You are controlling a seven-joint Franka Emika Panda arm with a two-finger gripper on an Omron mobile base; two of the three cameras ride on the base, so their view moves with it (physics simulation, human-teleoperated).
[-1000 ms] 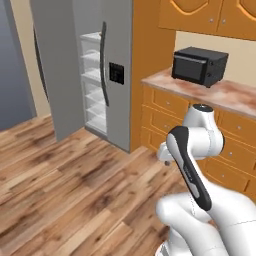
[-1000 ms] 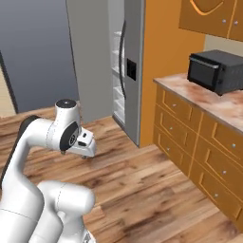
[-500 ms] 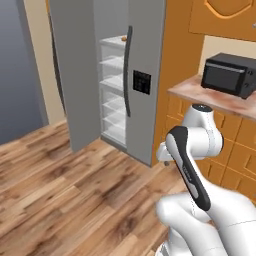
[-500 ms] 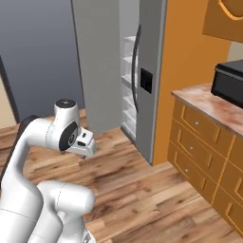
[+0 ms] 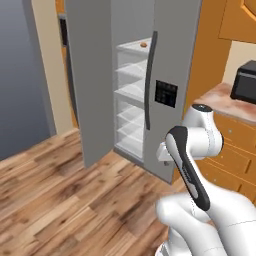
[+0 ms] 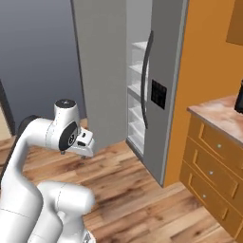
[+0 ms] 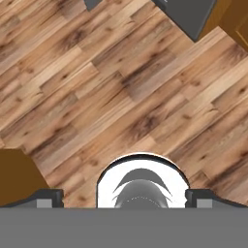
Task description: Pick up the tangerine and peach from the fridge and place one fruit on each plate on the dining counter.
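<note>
The fridge (image 5: 165, 95) stands at the centre of both base views with one door swung open, its top cut off by the frame. High on an upper shelf a small orange-brown fruit (image 5: 143, 44) is seen in the left base view; whether tangerine or peach cannot be told. The arm is folded low, and the gripper (image 7: 124, 196) is pointed down at the wooden floor (image 7: 121, 97), jaws spread wide apart, nothing held.

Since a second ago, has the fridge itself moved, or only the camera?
Only the camera: the whole picture shifted, wall counter and floor with it, so the base drove nearer. The fridge keeps its place beside the counter.
</note>
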